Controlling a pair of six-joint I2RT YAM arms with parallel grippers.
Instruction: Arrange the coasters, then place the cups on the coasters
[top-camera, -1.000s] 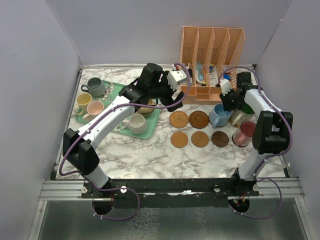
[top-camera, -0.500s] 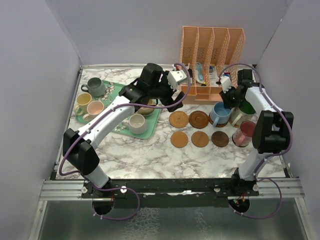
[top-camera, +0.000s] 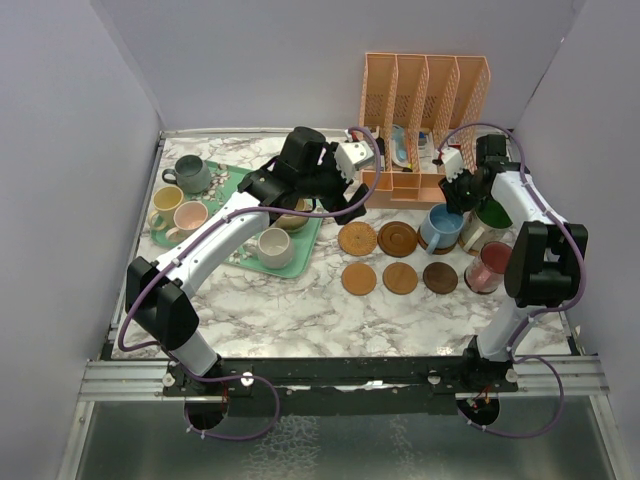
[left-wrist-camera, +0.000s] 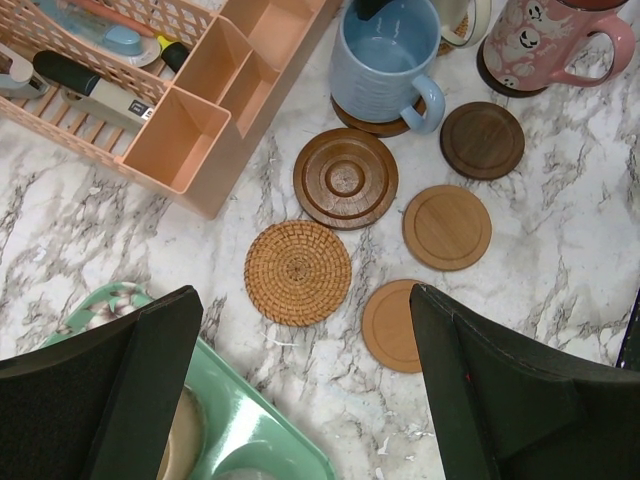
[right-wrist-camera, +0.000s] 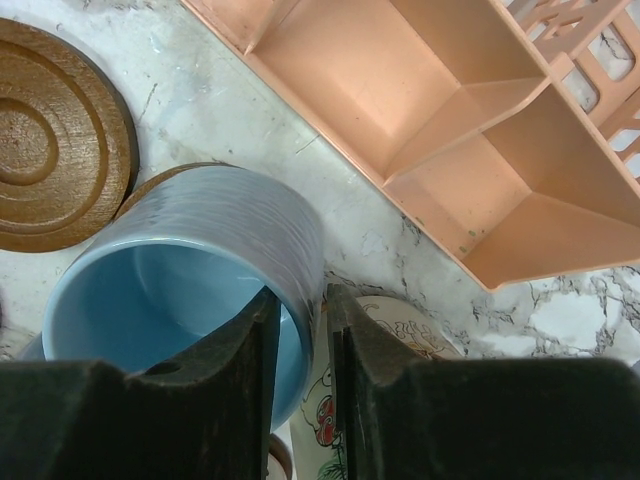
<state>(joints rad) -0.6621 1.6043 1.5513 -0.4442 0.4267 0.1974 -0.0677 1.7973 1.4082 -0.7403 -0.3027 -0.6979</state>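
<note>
One marble table (top-camera: 300, 310) carries everything. A peach organizer (top-camera: 425, 100) stands at its far edge, and a mint tray (top-camera: 303, 255) lies to the left. The left gripper (left-wrist-camera: 305, 300) hangs spread wide and empty above five bare coasters (left-wrist-camera: 346, 178). Just right of them, the blue cup (right-wrist-camera: 230, 210) sits on a sixth coaster (left-wrist-camera: 365, 120). The right gripper (right-wrist-camera: 303, 295) straddles the cup's rim; I cannot tell whether it pinches it.

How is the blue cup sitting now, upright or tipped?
Upright. The blue cup stands mouth up, with its base resting on a dark coaster beside the other coasters.
</note>
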